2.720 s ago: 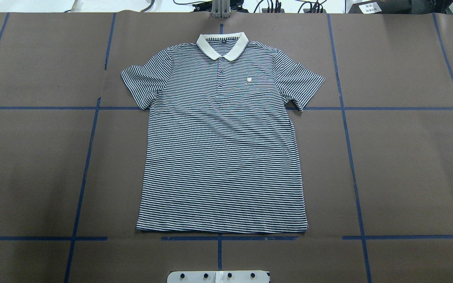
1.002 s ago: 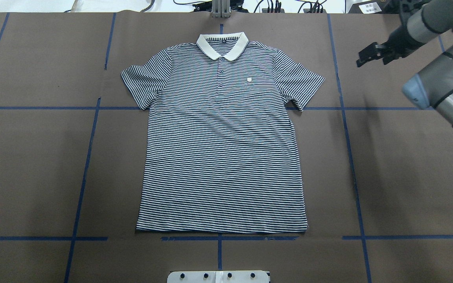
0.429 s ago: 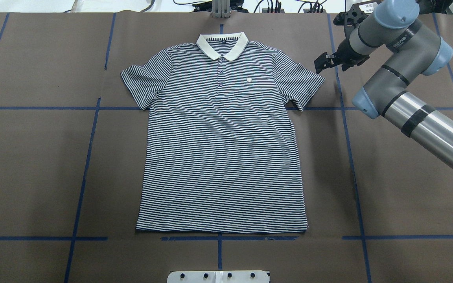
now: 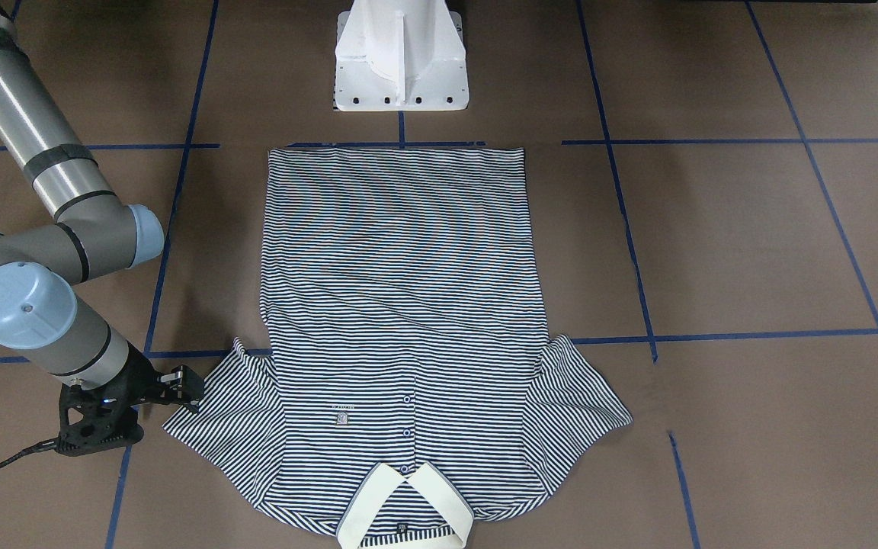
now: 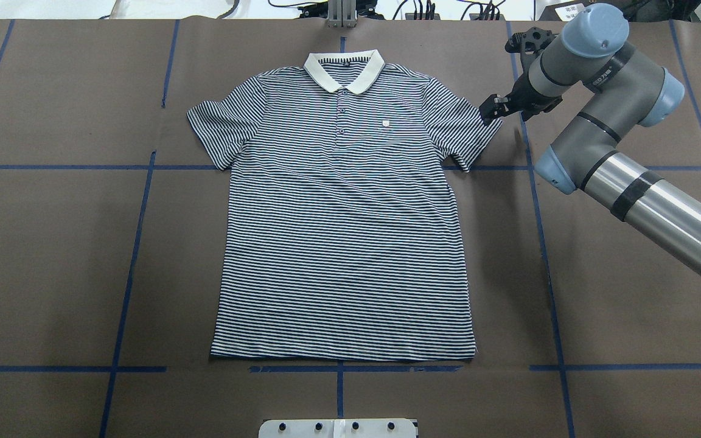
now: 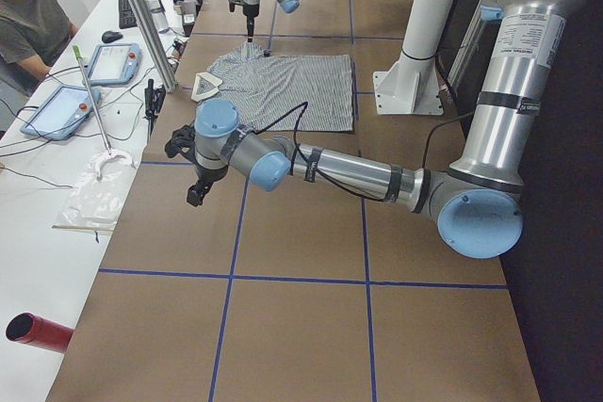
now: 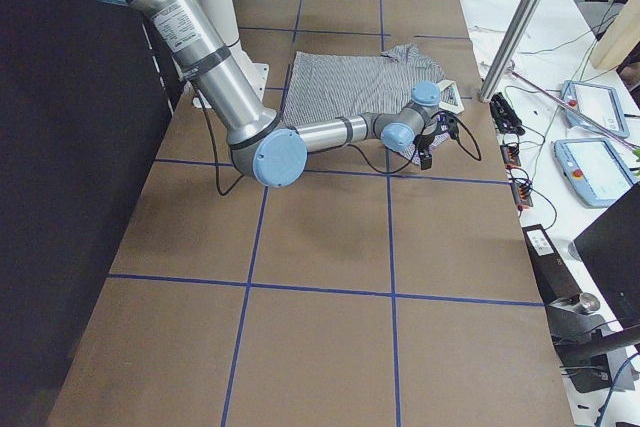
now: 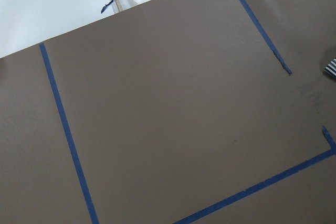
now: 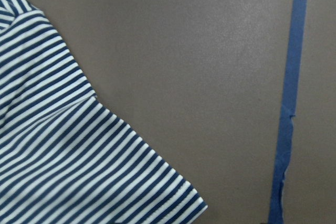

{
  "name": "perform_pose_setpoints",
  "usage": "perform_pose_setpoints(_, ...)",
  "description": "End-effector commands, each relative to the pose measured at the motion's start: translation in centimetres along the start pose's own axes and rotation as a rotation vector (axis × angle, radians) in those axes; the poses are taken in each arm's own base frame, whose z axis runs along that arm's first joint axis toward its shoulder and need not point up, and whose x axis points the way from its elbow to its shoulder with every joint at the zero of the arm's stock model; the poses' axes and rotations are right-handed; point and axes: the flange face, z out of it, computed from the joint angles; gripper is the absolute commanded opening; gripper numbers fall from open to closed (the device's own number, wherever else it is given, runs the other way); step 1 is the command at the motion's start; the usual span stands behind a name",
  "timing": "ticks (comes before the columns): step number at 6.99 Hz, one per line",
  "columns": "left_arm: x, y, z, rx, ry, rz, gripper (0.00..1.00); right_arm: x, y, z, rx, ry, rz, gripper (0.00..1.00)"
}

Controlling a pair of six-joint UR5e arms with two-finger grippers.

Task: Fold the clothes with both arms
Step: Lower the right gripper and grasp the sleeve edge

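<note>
The striped polo shirt (image 5: 344, 243) lies flat and face up on the brown table, with its cream collar (image 5: 343, 70) at the far edge and both sleeves spread. It also shows in the front-facing view (image 4: 401, 290). My right gripper (image 5: 489, 112) hovers at the outer edge of the shirt's right-hand sleeve (image 5: 463, 128); its fingers look open and empty (image 4: 187, 390). The right wrist view shows that sleeve's hem (image 9: 63, 150). My left gripper (image 6: 196, 197) hangs over bare table well left of the shirt. It shows clearly only in the exterior left view, empty, but I cannot tell whether it is open or closed.
The white pedestal base (image 4: 401, 61) stands at the near edge behind the shirt's hem. Blue tape lines (image 5: 137, 243) cross the brown cover. An operator (image 6: 28, 25) and tablets (image 6: 113, 63) are along the far side, beyond the collar.
My right arm has come in from the right and swung left, bringing its gripper to the sleeve's edge. The shirt has not moved.
</note>
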Motion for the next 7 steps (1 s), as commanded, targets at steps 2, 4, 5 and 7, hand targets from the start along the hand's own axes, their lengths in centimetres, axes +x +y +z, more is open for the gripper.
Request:
perform_pose_setpoints(2,0.1,0.0,-0.1,0.001,-0.001,0.001,1.0,0.1,0.2,0.8,-0.014,0.014,-0.002,0.53)
perform_pose_setpoints(4,0.1,0.0,-0.1,0.001,-0.001,0.0,1.0,-1.8,-1.3,0.2,-0.021,0.018,-0.017,0.17)
perform_pose_setpoints(5,0.2,-0.1,-0.2,0.005,0.001,0.003,1.0,-2.2,-1.6,0.0,-0.032,0.027,-0.037,0.08)
perform_pose_setpoints(7,0.3,-0.2,-0.3,0.006,0.001,0.002,1.0,-2.7,-1.9,-0.3,-0.027,0.024,-0.042,0.0)
